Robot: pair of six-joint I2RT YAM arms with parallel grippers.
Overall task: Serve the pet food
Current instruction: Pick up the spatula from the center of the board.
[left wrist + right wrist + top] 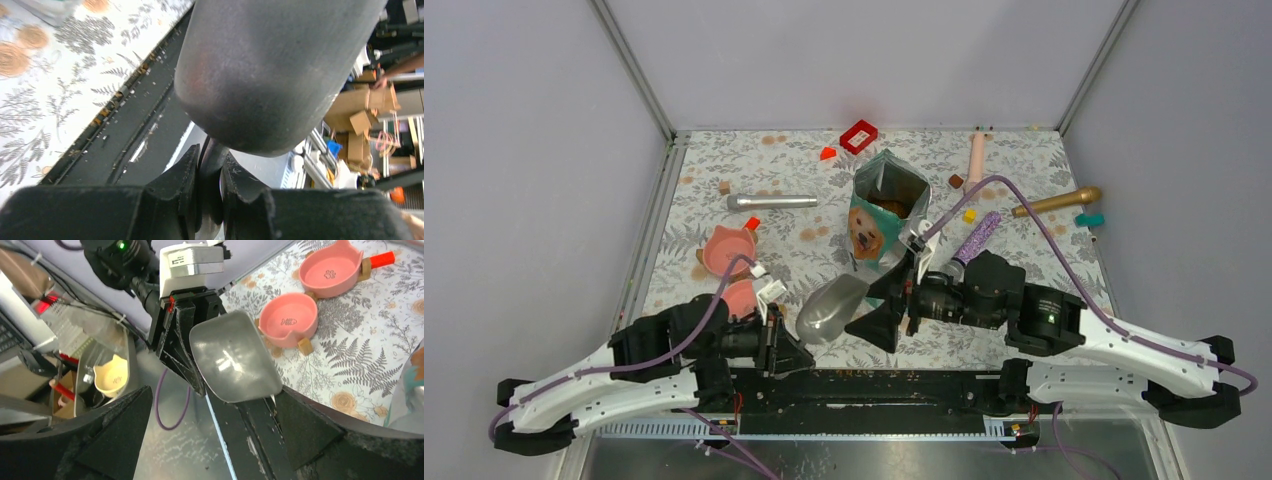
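The teal and white pouch (882, 212) with a dog's face stands open mid-table, and brown pet food (891, 207) shows inside its mouth. My left gripper (776, 338) is shut on the handle (212, 182) of a grey metal scoop (832, 307), held tilted above the table's near edge. The scoop's bowl (232, 361) looks empty. My right gripper (887, 300) hangs open just right of the scoop, between it and the pouch, with nothing between its fingers (310, 427). Two empty pink bowls (729, 249) (742, 296) sit to the left of the scoop.
A silver cylinder (772, 201) lies left of the pouch. At the back are a red box (859, 136) and a pink rod (975, 157). A gold-handled tool (1057, 201), a purple glitter stick (976, 238) and small coloured blocks lie on the right. The black base rail (864, 385) runs along the near edge.
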